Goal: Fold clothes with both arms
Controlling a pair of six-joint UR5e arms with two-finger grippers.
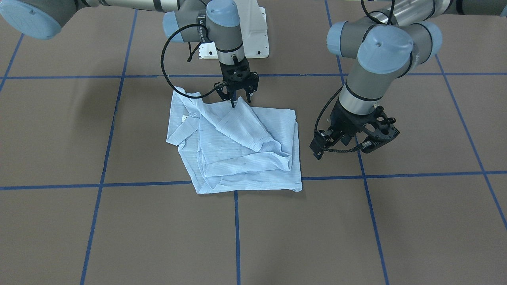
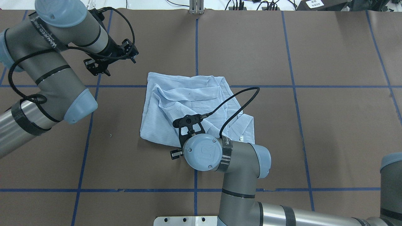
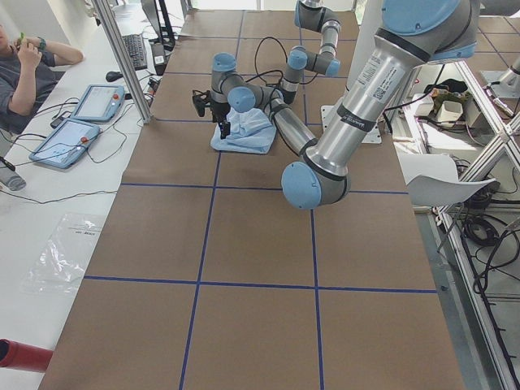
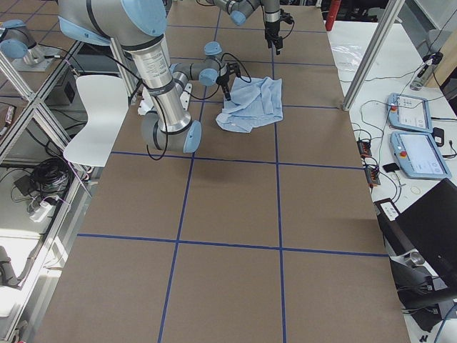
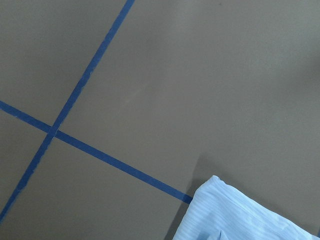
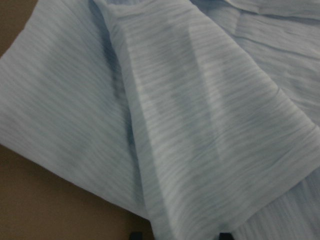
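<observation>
Shirt [image 1: 237,146] on table [image 1: 119,237]; right pincer [image 1: 233,103] at its robot-side edge; left pincer [image 2: 114,62] beside, apart.

Open counter [image 1: 396,229] lies around the shirt [image 1: 237,146]. My right end effector [image 1: 233,103] stands at its robot-side edge. My left end effector [image 1: 348,145] hangs near its side, clear of the cloth, I think.
</observation>
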